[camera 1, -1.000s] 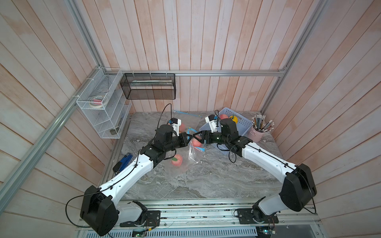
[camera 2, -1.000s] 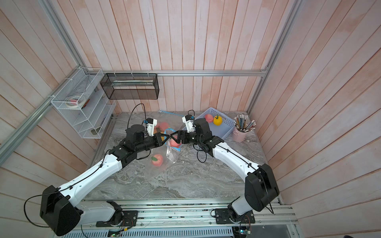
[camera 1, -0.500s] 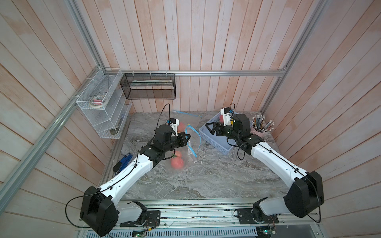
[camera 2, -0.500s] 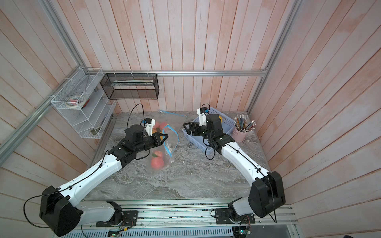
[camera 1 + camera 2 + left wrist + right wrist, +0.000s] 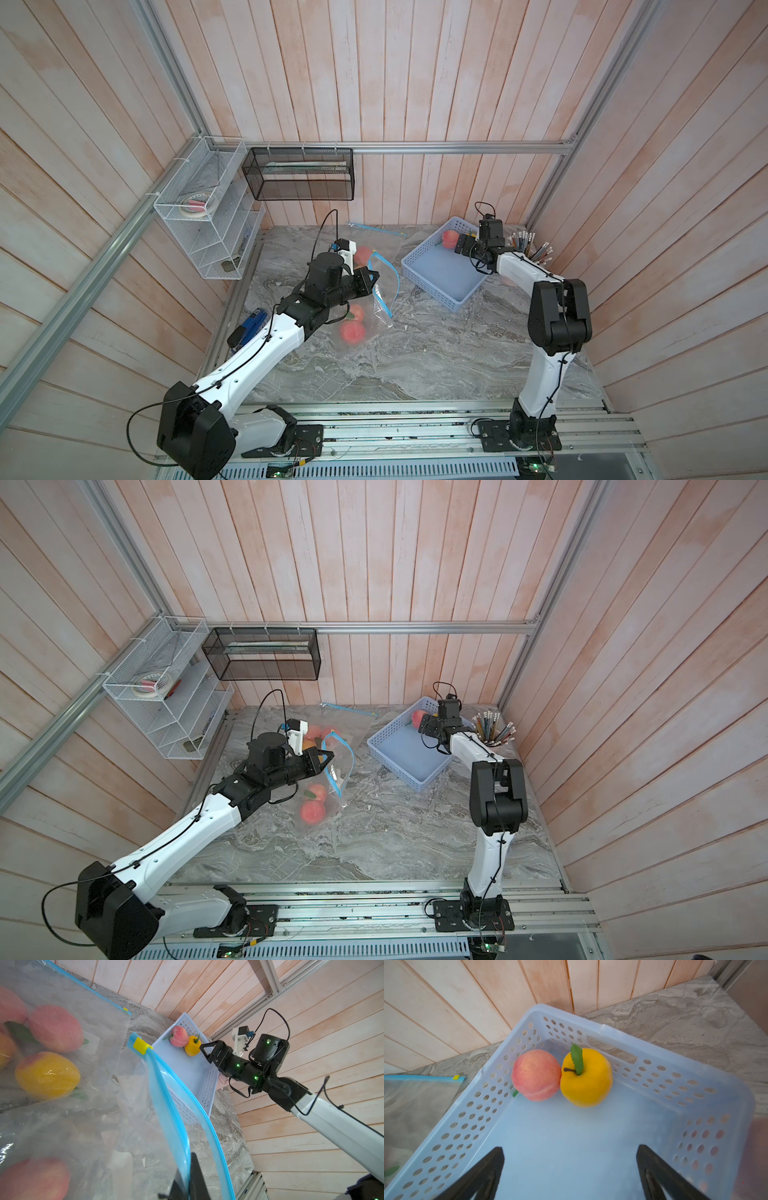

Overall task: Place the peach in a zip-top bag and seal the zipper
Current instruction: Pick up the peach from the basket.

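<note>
Near the blue basket, the left gripper pinches the blue rim of the zip-top bag. Over the basket the right gripper gapes wide, empty. The peach lies in the basket's far corner, touching a yellow fruit.

The zip-top bag is formed of clear glossy plastic film, the basket of matt perforated plastic, the table of smooth veined stone.

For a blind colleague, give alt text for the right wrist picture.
A pink round peach and a yellow apple-shaped fruit with a green leaf sit touching in a corner of a pale blue perforated plastic basket. The right gripper hovers open above, holding nothing.
</note>
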You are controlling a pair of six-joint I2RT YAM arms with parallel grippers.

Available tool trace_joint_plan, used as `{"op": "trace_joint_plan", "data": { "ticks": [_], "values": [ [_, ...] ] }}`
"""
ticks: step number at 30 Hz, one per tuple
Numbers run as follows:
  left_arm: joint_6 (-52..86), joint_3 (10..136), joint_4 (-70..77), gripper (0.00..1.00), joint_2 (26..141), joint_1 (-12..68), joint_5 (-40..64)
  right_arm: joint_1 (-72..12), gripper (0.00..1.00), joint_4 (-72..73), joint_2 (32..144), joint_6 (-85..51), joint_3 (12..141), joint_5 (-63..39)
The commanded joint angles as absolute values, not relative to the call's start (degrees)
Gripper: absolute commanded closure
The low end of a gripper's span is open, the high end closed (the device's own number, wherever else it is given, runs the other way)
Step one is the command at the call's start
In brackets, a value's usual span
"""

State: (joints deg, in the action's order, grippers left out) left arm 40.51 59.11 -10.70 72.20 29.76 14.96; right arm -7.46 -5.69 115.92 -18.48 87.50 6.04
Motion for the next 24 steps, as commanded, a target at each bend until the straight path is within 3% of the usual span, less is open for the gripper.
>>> {"op": "trace_joint_plan", "data": {
  "ticks": [1, 13, 24],
  "values": [
    [39.4, 58.6, -11.2, 1.0, 71.6, 29.4, 14.2, -6.7, 0.04, -7.6, 119.3, -15.2, 92.5, 9.9],
    [39.4, 58.9, -11.3, 1.0, 72.2, 29.3, 14.3, -4.9, 0.17, -11.0, 132.3, -14.5, 104.8, 10.8],
    [39.3, 58.9, -11.6, 1.0, 72.2, 29.3, 14.2, -4.1, 0.18, -14.3, 138.4, -12.2, 113.0, 8.6]
  ]
}}
